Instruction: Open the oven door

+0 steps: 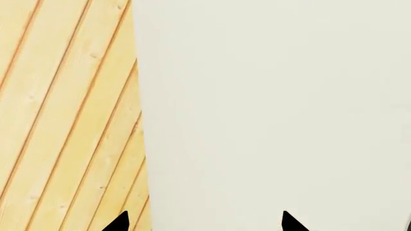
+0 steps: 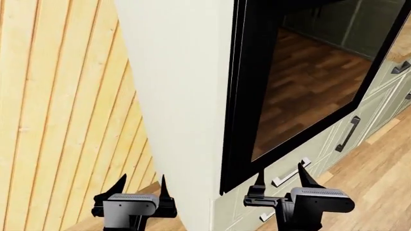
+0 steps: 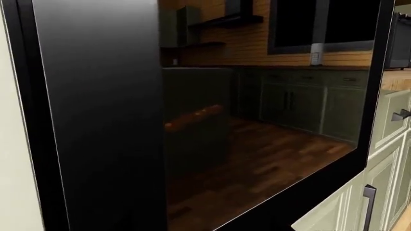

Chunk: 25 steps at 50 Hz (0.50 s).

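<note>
The oven door is a big glossy black-framed panel whose dark glass reflects a wooden floor; it lies flush in its pale housing, and no handle shows. It fills the right wrist view as oven door, very close. My right gripper is open just below the door's lower black edge, fingers pointing at it; its fingers do not show in its own wrist view. Further left, my left gripper is open and empty. Seen from its wrist, the left gripper faces the housing's white side panel.
The white side panel stands between my two grippers. A light wood plank wall runs along the left. Pale green drawers with a silver bar handle sit under the oven, and cabinet doors with a dark handle lie to the right.
</note>
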{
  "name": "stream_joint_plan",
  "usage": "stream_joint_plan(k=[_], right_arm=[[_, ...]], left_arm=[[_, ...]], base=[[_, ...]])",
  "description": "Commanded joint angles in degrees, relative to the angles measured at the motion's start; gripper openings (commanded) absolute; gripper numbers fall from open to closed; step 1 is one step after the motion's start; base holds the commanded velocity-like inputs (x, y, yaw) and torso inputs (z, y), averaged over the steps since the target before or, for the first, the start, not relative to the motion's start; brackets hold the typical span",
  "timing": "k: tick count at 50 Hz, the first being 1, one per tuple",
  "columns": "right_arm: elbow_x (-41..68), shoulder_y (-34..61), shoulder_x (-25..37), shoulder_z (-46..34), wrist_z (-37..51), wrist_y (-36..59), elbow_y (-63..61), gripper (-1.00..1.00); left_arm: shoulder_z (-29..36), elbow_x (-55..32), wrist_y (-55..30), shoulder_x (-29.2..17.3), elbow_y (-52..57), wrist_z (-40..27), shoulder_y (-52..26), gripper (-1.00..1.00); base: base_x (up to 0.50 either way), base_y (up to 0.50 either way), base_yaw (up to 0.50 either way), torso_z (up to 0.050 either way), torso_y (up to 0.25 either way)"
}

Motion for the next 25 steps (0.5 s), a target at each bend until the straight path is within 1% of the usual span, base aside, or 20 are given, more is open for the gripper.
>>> stream_joint_plan(k=[1,25], right_arm=[[0.0,-0.2,0.0,-0.2,0.4,-0.5,0.0,1.0],[0.1,-0.2,0.7,-0.8,0.9,0.4,-1.4,1.0]], left_arm=[[0.0,-0.7,0.1,-0.1,-0.2,-0.1,0.1,1.0],[0.5,-1.1,-0.1,-0.5,0.0,-0.5,-0.1,1.0]], base=[[0.0,0.0,0.0,-0.05,0.0],[0.0,0.0,0.0,-0.05,0.0]])
